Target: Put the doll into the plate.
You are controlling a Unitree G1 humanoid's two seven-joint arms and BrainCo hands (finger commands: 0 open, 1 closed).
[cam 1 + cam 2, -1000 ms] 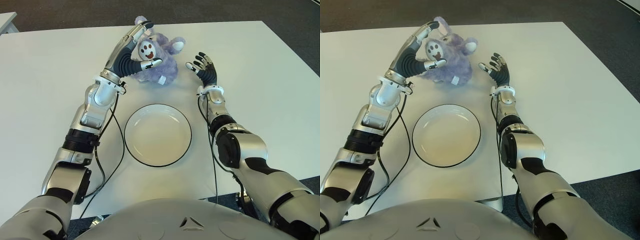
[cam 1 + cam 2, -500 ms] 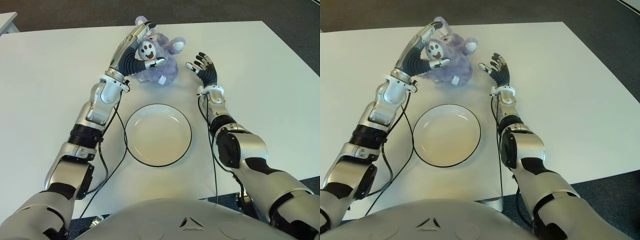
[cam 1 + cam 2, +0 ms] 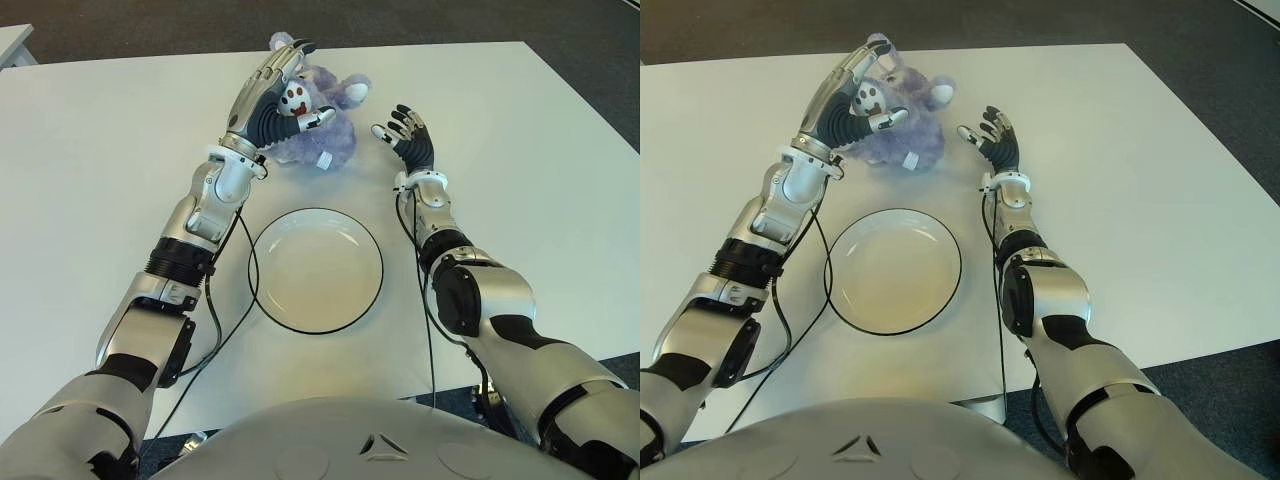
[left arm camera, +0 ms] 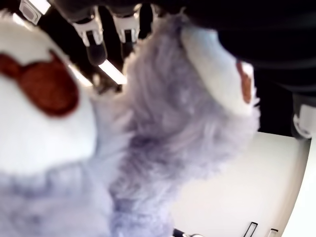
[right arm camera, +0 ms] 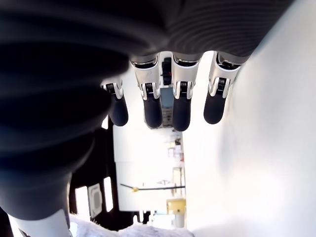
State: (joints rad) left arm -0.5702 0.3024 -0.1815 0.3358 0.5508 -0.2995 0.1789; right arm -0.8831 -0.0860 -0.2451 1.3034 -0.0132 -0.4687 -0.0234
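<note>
The purple doll (image 3: 318,120) lies on the white table (image 3: 90,150) at the far side, at about twelve o'clock from the plate (image 3: 315,270), well apart from it and not yet in it. Its white foot sole with the brown pads points up and toward the robot.

The left robot hand (image 3: 275,95) is right on the doll's nine o'clock side. The long fingers (image 3: 272,72) stretch up past the head toward one ear, and the thumb tip sits across the body just below the white foot sole. In the left wrist view the plush (image 4: 168,133) fills nearly everything, pressed close against the palm. Fingers spread wide around it, not clamped; whether they truly grip it, I cannot tell.

The right robot hand (image 3: 405,135) stands at the doll's three o'clock, just beside it with a clear gap of table between. Its fingers (image 5: 180,106) are spread and lightly bent, holding nothing.

The plate is white with a dark rim, bare inside, sitting between the two forearms.
</note>
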